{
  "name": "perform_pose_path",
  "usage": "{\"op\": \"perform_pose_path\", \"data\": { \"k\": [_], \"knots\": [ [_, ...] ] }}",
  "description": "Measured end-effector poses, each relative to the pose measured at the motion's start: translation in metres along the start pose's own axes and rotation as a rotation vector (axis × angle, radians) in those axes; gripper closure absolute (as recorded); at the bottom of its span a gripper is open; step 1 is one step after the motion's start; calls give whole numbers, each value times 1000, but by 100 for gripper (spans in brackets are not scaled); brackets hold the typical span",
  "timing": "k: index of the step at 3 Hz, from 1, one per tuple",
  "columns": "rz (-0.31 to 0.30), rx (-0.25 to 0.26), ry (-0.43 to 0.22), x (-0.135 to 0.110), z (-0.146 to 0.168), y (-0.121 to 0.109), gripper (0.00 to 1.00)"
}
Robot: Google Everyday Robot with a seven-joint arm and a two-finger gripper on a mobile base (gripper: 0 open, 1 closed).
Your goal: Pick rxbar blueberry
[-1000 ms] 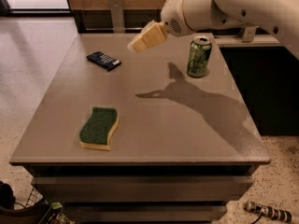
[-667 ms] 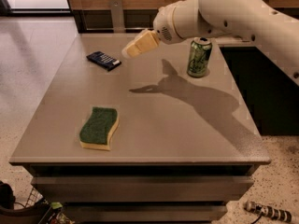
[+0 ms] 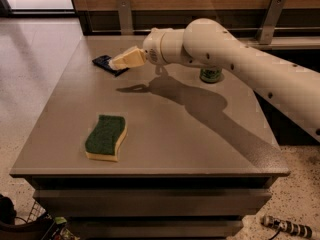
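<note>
The rxbar blueberry [image 3: 104,63] is a small flat dark navy bar lying on the grey table [image 3: 165,129] at the far left. My gripper [image 3: 116,62], with cream-coloured fingers, reaches in from the right on the white arm and hangs just over the bar's right end, partly covering it. Its shadow falls on the table below and to the right.
A green-and-yellow sponge [image 3: 105,137] lies at the front left of the table. A green drink can [image 3: 211,74] stands at the back, mostly hidden behind the arm. A wooden wall with metal brackets runs behind the table. A basket sits on the floor at the bottom left.
The arm has swung left and lower across the table. The gripper went from mid-table near the can to just over the blue bar's right end.
</note>
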State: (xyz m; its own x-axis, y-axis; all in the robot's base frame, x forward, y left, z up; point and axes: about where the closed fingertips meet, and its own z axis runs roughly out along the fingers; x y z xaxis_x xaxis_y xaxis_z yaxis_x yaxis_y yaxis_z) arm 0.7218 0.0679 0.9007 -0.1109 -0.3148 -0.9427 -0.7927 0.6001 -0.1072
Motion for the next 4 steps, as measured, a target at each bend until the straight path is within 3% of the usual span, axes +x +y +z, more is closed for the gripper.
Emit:
{"op": "perform_pose_path", "data": {
  "k": [1,2,3,4],
  "knots": [
    [53,-6,-47,10,35,11,0],
    [73,-8,-54,16,55,14,0],
    [87,-26,-41,24,67,16,0],
    [110,-88,3,41,85,27,0]
  ]
}}
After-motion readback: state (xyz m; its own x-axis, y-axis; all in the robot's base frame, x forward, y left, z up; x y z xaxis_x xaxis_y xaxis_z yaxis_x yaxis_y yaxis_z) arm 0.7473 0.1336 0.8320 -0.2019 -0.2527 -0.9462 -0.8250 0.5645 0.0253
